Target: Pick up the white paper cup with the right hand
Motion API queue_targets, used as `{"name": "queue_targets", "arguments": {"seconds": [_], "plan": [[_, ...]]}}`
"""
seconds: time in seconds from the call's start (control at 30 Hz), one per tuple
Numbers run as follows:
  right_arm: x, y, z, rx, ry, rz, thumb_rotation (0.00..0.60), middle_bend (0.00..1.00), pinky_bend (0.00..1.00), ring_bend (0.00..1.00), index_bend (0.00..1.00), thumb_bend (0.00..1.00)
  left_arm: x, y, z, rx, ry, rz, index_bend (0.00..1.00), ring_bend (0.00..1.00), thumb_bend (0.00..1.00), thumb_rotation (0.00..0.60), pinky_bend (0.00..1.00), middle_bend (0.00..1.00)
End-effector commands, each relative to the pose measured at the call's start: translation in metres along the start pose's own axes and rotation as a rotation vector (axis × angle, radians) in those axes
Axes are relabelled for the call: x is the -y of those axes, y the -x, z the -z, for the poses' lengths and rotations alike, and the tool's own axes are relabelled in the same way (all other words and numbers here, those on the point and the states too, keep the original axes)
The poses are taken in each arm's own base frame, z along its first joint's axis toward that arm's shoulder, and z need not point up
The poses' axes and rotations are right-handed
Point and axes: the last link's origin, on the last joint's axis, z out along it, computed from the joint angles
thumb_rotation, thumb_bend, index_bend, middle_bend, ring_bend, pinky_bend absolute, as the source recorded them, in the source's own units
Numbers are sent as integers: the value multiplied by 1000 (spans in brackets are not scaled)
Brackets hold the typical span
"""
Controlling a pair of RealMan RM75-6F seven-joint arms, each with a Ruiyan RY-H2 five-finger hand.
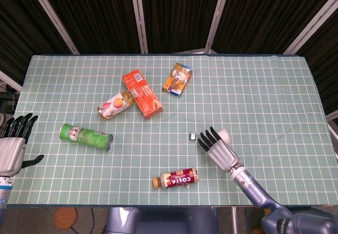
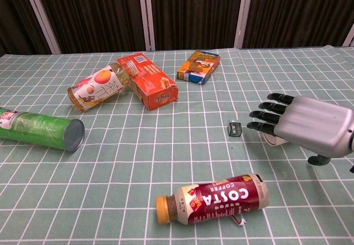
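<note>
The white paper cup (image 1: pixel 224 135) lies on the green grid mat, mostly covered by my right hand (image 1: pixel 217 148). In the chest view only a white sliver of the cup (image 2: pixel 272 139) shows under the hand's outstretched fingers (image 2: pixel 267 114). My right hand (image 2: pixel 303 124) hovers over the cup with its fingers straight and apart, holding nothing. At the table's left edge my left hand (image 1: pixel 12 148) is open and empty.
A small grey object (image 1: pixel 193 136) lies just left of the right hand. A Costa coffee bottle (image 1: pixel 177 178) lies nearer the front edge. Further left are a green can (image 1: pixel 85 137), a juice bottle (image 1: pixel 113 105), an orange box (image 1: pixel 141 93) and a snack box (image 1: pixel 177 78).
</note>
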Motion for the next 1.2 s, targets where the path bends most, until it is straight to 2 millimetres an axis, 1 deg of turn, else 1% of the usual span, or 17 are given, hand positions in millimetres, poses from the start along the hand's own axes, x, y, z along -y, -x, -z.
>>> {"name": "queue_targets", "arguments": {"seconds": [0.03, 0.13, 0.23, 0.27, 0.37, 0.47, 0.57, 0.67, 0.8, 0.87, 1.03, 1.2], "plan": [[-1, 2, -9, -2, 26, 54, 600, 0, 0, 0, 0, 81, 1, 0, -1, 1, -3, 0, 0, 0, 0, 600, 0, 0], [-3, 5, -12, 6, 51, 80, 600, 22, 0, 0, 0, 86, 1, 1, -1, 6, -4, -3, 0, 0, 0, 600, 0, 0], [-2, 8, -14, 4, 66, 105, 600, 82, 18, 0, 6, 88, 1, 2, -2, 5, -4, -4, 0, 0, 0, 600, 0, 0], [-1, 9, -14, 0, 68, 111, 600, 107, 42, 0, 16, 89, 1, 2, -2, 5, -5, -5, 0, 0, 0, 600, 0, 0], [0, 10, -14, -8, 66, 127, 600, 168, 113, 10, 59, 91, 1, 2, -2, 6, -6, -6, 0, 0, 0, 600, 0, 0], [2, 12, -14, -15, 56, 145, 600, 213, 154, 44, 106, 94, 0, 2, -2, 5, -5, -5, 0, 0, 0, 600, 0, 0], [4, 13, -15, -20, 53, 146, 600, 262, 207, 87, 166, 132, 0, 2, -2, 5, -5, -4, 0, 0, 0, 600, 0, 0], [5, 13, -17, -25, 54, 139, 600, 303, 243, 118, 214, 192, 1, 2, -2, 5, -6, -3, 0, 0, 0, 600, 0, 0], [5, 12, -18, -39, 57, 129, 600, 340, 273, 134, 247, 271, 1, 1, -2, 4, -7, -2, 0, 0, 0, 600, 0, 0], [5, 11, -19, -49, 60, 118, 600, 352, 284, 142, 260, 294, 1, 1, -2, 5, -7, -1, 0, 0, 0, 600, 0, 0], [4, 7, -20, -71, 66, 86, 600, 361, 305, 151, 266, 296, 1, 1, -2, 6, -6, 1, 0, 0, 0, 600, 0, 0], [0, -7, -22, -134, 85, -37, 600, 373, 324, 169, 271, 296, 2, 1, -2, 7, -6, 2, 0, 0, 0, 600, 0, 0]]}}
